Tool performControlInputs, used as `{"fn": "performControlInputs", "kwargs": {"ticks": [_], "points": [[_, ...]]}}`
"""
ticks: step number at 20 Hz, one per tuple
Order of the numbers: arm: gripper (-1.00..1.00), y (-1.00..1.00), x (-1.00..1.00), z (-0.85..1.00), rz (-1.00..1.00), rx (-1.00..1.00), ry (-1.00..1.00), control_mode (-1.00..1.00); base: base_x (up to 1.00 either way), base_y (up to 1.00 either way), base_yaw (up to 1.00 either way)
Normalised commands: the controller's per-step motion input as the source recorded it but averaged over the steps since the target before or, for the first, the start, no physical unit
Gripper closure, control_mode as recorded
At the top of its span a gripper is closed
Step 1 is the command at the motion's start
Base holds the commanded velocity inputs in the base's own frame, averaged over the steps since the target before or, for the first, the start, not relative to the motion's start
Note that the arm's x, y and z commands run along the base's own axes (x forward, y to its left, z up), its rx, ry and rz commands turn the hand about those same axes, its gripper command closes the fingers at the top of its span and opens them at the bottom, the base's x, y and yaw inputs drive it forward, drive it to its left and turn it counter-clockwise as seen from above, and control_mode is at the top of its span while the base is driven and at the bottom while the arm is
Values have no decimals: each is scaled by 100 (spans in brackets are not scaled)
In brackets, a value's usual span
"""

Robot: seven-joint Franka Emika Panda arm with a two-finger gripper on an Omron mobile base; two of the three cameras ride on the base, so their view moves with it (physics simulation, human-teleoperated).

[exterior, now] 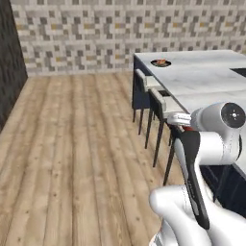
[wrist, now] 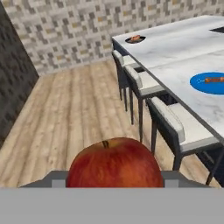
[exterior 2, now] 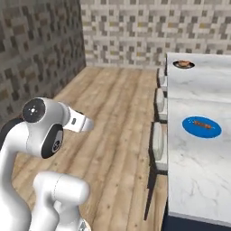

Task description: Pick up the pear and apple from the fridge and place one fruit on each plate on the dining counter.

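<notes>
Nearest to us in the hand view, the apple point(wrist: 114, 162) sits right at the end effector point(wrist: 114, 181), with grey finger parts showing on either side of it. We read that as the end effector closed on the apple, carried above the wooden floor point(wrist: 74, 109) beside the desk point(wrist: 183, 48).

We judge the apple to be light, firm and rigid, with a smooth, glossy skin that could slip or roll in a two-finger hold. The safest hold is across its widest part, with the stem up, as it seems to be held now. Too hard a squeeze could bruise it, and a high drop onto a plate would let it roll.

Further out, cushioned stools point(wrist: 175, 122) line the near edge of the desk. On the marble top lies the bright blue plate point(wrist: 211, 83), with a thin brown-orange item on it. Farther still, near the far corner, is the dark plate point(wrist: 135, 40), which also carries something small; we cannot tell what.
</notes>
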Motion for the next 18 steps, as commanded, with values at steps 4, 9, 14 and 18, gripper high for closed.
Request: {"fn": "performControlInputs", "kwargs": {"ticks": [4,9,14,18], "points": [[100,0,0,0,0,0,0,100,100,73,-46],[100,0,0,0,0,0,0,100,100,60,-45],[100,0,0,0,0,0,0,100,100,60,-41],[100,0,0,0,0,0,0,100,100,83,-39]]}}
